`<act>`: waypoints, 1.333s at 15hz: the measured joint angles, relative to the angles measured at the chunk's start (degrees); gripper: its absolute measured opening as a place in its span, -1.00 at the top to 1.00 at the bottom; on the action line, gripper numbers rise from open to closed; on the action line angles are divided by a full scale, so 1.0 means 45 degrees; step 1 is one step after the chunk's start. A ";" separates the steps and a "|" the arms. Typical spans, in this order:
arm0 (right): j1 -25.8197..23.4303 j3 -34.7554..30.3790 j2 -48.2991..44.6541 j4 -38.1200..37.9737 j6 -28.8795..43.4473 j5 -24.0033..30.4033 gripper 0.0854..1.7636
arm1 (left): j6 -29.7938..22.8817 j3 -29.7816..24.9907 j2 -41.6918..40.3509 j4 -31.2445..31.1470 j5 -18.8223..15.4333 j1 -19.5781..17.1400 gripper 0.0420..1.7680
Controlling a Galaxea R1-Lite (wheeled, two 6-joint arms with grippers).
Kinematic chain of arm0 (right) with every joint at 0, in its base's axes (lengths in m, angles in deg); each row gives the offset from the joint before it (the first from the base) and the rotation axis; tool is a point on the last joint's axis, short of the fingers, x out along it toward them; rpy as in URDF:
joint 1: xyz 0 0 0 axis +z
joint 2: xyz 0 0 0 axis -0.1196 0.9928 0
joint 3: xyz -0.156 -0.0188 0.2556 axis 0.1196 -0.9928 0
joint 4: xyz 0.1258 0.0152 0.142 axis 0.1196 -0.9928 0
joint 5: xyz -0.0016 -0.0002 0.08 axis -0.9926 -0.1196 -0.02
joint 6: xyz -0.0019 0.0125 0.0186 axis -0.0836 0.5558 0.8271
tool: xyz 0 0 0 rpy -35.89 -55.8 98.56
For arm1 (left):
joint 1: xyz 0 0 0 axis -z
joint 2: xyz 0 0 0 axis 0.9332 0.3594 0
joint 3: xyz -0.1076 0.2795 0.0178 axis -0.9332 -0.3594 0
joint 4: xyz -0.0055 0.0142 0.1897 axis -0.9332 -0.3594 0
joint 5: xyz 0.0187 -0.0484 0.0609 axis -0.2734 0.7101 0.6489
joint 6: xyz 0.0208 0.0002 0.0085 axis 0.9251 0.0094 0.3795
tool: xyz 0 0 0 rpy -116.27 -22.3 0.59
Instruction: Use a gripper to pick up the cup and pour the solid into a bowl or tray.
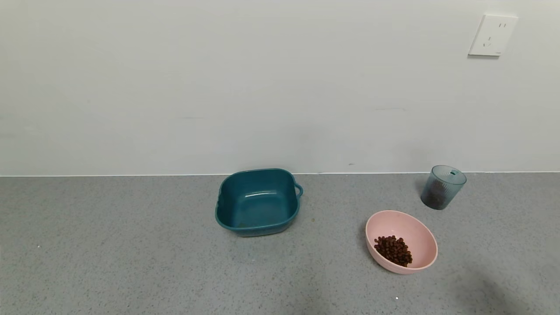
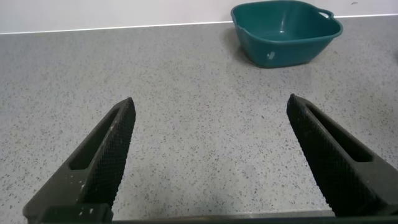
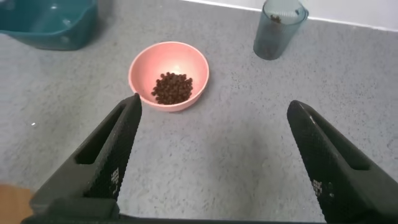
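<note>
The teal tub (image 1: 258, 203) is left out of the job; it is seen beyond the left gripper (image 2: 208, 155), which is held wide open and empty over bare counter (image 1: 109, 245). The pink bowl (image 3: 168, 59) lies just ahead of the right gripper (image 3: 211, 155), whose jaws are likewise spread wide with nothing held. The cup (image 3: 278, 28) stands upright farther ahead and off to one side, apart from the bowl. The pellets (image 3: 173, 88) are heaped in the bowl already; the cup seems nearly empty, so pouring is judged done. Any regrasp is best made low on the ribbed wall, squarely.
</note>
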 joint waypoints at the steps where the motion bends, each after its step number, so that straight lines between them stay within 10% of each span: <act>1: 0.0141 0.0030 -0.0704 -0.0452 0.0011 -0.0003 -0.92 | 0.0000 0.0000 0.0000 0.0003 0.0000 0.0000 -0.98; 9: 0.0970 -0.0068 -0.5055 -0.2579 0.0098 -0.0222 -0.92 | 0.0000 0.0000 0.0000 0.0000 0.0000 0.0000 -0.98; 20: 0.1002 -0.2571 -0.8791 -0.1425 0.0116 -0.2538 -0.92 | 0.0000 0.0000 0.0000 0.0000 0.0000 0.0000 -0.98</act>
